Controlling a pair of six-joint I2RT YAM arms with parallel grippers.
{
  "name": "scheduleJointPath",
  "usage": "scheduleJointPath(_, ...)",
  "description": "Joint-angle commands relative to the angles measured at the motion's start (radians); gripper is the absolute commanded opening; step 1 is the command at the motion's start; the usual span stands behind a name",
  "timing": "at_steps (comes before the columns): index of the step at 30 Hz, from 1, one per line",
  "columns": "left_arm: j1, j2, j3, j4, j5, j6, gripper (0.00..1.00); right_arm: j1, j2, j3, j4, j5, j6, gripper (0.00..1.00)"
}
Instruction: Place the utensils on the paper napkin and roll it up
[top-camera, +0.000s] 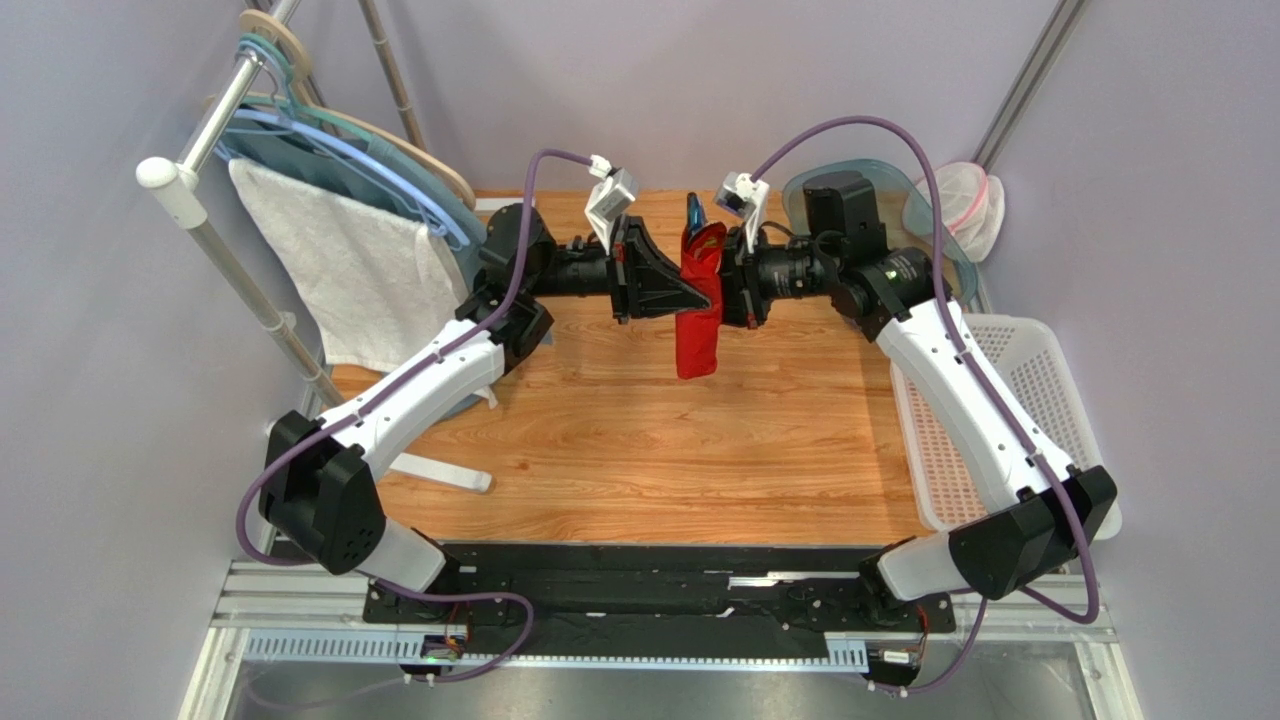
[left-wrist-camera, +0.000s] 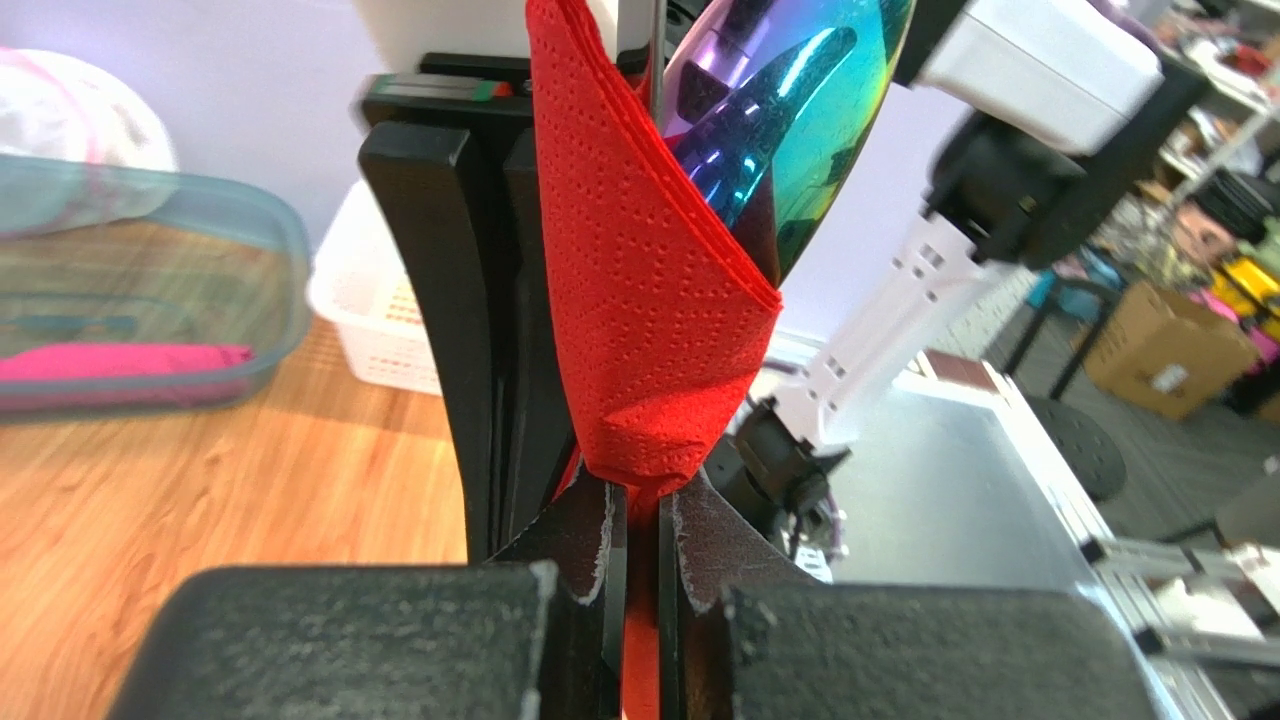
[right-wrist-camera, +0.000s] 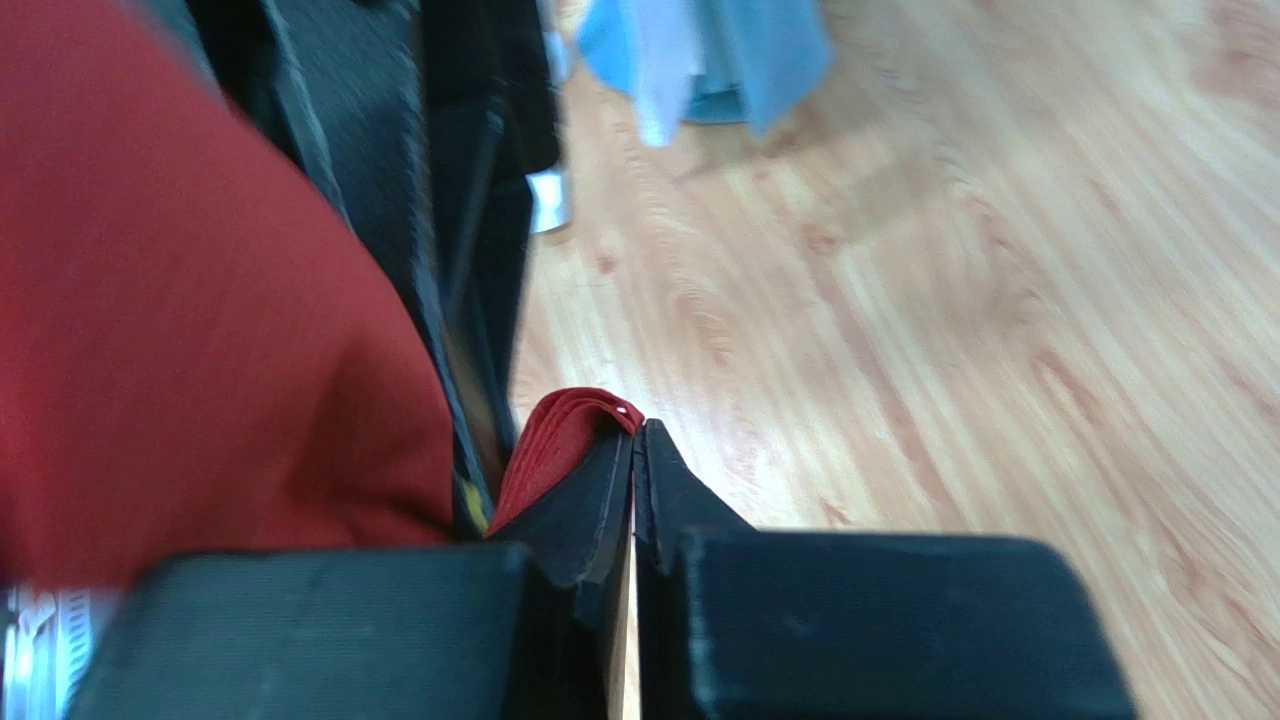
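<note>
The paper napkin (left-wrist-camera: 646, 300) is off the table, held in the air between the two arms. Its middle is pinched by the left gripper (left-wrist-camera: 643, 518), whose black fingers (left-wrist-camera: 579, 548) are clamped on it, red paper filling the narrow slit between them. The finger edges are scuffed pale and chalky. From that pinch the napkin widens into a folded wedge of thin, matt, bright red tissue stamped with rows of small dots, its layered edge ending in a blunt corner. Tucked in the fold is a utensil (left-wrist-camera: 781, 105). Its smooth curved bowl is mirror-polished, with a rainbow sheen of purple, blue, green and gold, and the paper hides the rest of it. From above, the napkin reads as a long narrow bundle.

The right gripper (right-wrist-camera: 634, 443) meets the bundle from the other side. Its matt black fingers are pressed together with only a hairline between them. A small stack of folded red edges lies against one fingertip, but whether it is caught between the pads cannot be told.

Below lies the table (top-camera: 601, 435), warm wood-grain planks. A white perforated plastic basket (top-camera: 1052, 375) sits at its right side, with a clear bluish tub (left-wrist-camera: 135, 255) holding something pink just beside it. A white terry towel (top-camera: 353, 270) hangs over a rail at the left.
</note>
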Motion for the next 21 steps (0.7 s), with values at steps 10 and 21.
scheduleJointPath(10,0.063,-0.018,0.06,-0.12,-0.304,0.09,0.0,-0.25,-0.024,0.135,-0.16,0.257,0.088,0.57)
scheduleJointPath(21,0.063,-0.006,0.084,-0.115,-0.299,0.042,0.0,-0.146,-0.198,-0.048,0.09,0.224,0.271,1.0)
